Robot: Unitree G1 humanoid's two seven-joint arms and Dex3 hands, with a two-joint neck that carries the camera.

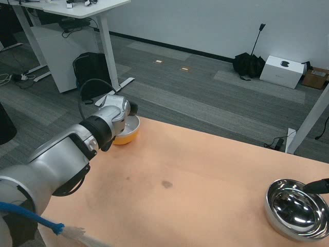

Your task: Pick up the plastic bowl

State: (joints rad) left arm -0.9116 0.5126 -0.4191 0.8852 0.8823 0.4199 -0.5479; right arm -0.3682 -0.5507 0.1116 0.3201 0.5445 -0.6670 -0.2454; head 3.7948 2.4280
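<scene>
Reaching to the table's far left corner, the left hand (119, 109) covers the small orange plastic bowl (128, 135) (grip hidden); the right hand (318, 186) sits far off.

plastic bowl (128, 135) at table's (195, 195) far-left corner — left forearm (77, 149) before it, metal bowl (296, 208) near-right

Left forearm (61, 159) stretches out to the table's (195, 190) far left corner, its wrist (114, 116) masking the hand. Right hand (317, 186) barely peeks in at the table's right edge, fingers unreadable.
</scene>
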